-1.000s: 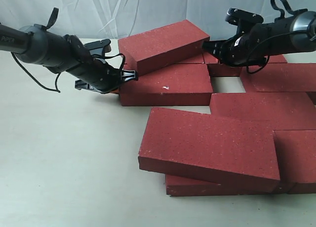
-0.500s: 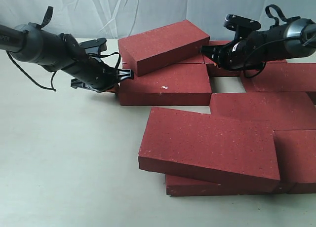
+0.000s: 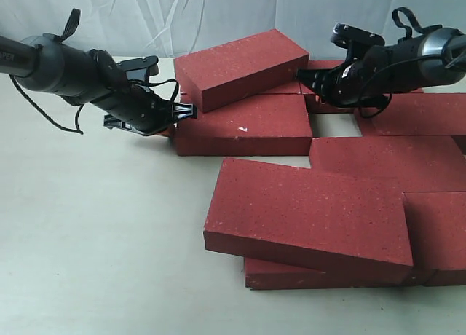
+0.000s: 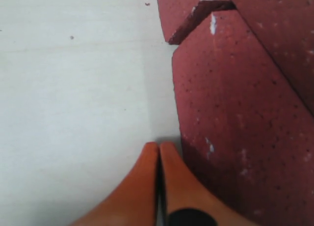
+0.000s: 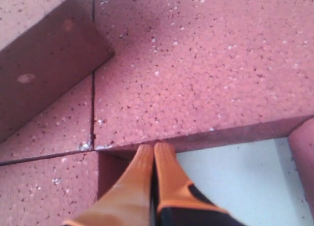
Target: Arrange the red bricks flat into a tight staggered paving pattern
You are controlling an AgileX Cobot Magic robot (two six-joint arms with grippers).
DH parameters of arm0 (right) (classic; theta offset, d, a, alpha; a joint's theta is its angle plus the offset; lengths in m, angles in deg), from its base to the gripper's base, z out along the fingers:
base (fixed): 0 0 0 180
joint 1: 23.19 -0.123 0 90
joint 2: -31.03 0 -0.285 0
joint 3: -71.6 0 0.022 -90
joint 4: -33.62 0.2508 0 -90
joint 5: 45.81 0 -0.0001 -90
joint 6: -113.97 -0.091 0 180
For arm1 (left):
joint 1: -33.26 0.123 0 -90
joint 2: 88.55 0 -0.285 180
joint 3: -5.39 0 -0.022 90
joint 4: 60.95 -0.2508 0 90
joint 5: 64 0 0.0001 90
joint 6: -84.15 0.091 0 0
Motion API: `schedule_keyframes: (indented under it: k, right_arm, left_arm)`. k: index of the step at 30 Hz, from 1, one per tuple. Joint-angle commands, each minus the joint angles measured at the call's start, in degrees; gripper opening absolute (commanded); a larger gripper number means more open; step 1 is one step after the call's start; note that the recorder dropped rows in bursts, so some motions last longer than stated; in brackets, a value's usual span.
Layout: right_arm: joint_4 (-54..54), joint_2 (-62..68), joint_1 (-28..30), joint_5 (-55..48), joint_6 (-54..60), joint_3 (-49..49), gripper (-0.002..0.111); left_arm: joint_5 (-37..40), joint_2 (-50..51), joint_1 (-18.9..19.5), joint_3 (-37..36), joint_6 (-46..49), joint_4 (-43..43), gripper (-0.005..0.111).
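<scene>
Exterior view, red bricks [image 3: 309, 218] clustered right of centre on your bench [image 3: 95, 240], two tilted atop others, left wrist view, your left tool [image 4: 158, 147] pinched together, empty, tips just beside a brick, right wrist view, your right tool [image 5: 153, 148] likewise pinched, empty, tips at a brick's edge.

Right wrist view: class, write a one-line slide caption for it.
Shut right gripper tips meet the edge of a flat red brick, beside a bare gap of table.
</scene>
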Motion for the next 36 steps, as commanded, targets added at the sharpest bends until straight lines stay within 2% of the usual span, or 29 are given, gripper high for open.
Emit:
schedule_keyframes:
  k: [1,10,22,30,36]
  right_arm:
    - [0.7,1.0,0.1,-0.9,0.0,-0.8,-0.001]
    - [0.8,2.7,0.1,-2.8,0.0,-4.9,-0.001]
    - [3.1,2.8,0.1,-0.7,0.0,-5.0,-0.001]
    - [3.1,2.5,0.1,-3.0,0.0,-5.0,-0.001]
    - [3.2,-1.4,1.0,-6.3,0.0,-5.0,-0.001]
  left_arm:
    - [-0.4,0.3,0.3,0.0,-0.1,-0.5,0.000]
    - [-0.4,0.3,0.3,0.0,-0.1,0.4,0.000]
    - [1.1,0.3,0.2,0.0,0.0,0.4,0.000]
    - [-1.4,0.3,-3.1,0.0,0.7,0.8,0.000]
    - [-2.9,0.3,-3.4,0.0,0.7,5.6,0.000]
